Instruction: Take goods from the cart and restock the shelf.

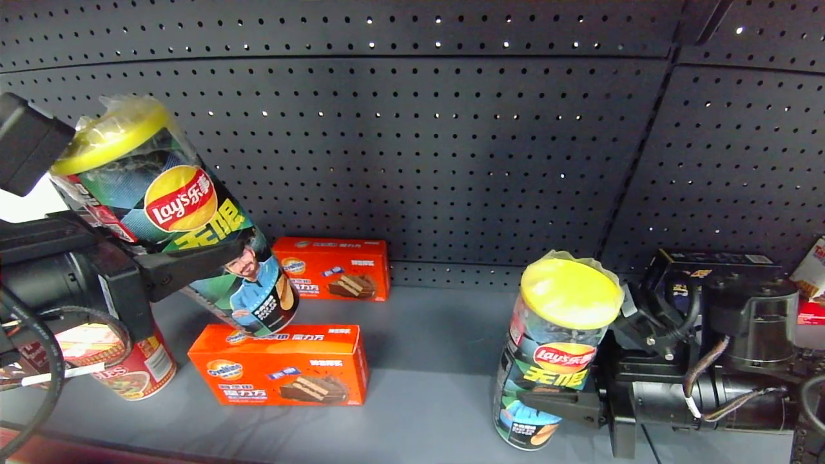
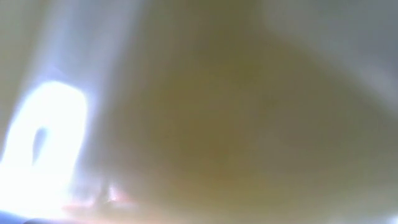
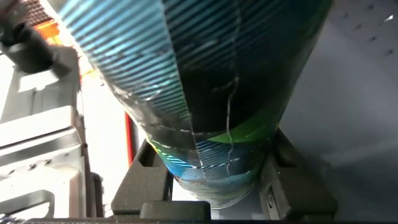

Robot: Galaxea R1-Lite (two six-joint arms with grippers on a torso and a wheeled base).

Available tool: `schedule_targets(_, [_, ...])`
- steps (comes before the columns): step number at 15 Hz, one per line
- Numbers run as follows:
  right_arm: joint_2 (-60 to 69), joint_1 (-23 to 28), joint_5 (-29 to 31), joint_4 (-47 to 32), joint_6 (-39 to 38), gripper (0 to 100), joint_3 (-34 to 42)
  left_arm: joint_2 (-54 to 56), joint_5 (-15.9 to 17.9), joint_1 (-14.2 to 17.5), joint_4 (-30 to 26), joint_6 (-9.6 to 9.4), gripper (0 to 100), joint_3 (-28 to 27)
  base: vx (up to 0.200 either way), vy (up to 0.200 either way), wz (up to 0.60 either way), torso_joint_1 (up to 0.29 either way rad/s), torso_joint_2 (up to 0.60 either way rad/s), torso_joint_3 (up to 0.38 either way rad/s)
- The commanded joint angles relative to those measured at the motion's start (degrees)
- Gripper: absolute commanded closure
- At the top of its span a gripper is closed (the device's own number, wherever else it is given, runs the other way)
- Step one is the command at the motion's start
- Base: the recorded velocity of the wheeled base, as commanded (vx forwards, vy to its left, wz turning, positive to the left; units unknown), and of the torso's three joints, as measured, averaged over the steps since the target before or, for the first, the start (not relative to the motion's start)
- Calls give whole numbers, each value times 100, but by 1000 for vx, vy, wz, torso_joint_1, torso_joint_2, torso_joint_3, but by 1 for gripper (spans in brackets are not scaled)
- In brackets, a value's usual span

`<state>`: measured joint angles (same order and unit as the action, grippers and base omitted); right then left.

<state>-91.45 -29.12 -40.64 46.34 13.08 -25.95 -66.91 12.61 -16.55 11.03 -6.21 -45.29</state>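
Two chip cans with yellow lids are in my grippers at the grey shelf [image 1: 425, 374]. The left chip can [image 1: 174, 212] is tilted, lid toward the upper left, its base over an orange box [image 1: 280, 365]; my left gripper [image 1: 193, 258] is shut on its middle. The right chip can [image 1: 554, 348] is tilted, lid toward the right, over the shelf at the right, and my right gripper [image 1: 567, 403] is shut on its lower half. In the right wrist view the can [image 3: 205, 93] runs between the two black fingers [image 3: 140, 186]. A yellowish blur covers the left wrist view.
A second orange box [image 1: 335, 267] lies at the back against the dark pegboard wall [image 1: 451, 142]. A red can [image 1: 132, 370] stands at the shelf's left front under my left arm. More packages [image 1: 812, 277] sit at the far right. Bare shelf lies between the boxes and the right can.
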Motion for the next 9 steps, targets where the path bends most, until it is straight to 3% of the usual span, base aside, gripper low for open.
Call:
schedule_targets(1, [22,-76,-5,7,2,100,134,3,-12,3,4,-4,100,2,0,0,0,0,0,0])
schedule_targets(9, [-145,-190,-40,174,-34,100,126,-6,-12,12,4,-4,100,11,0,0,0,0,0,0])
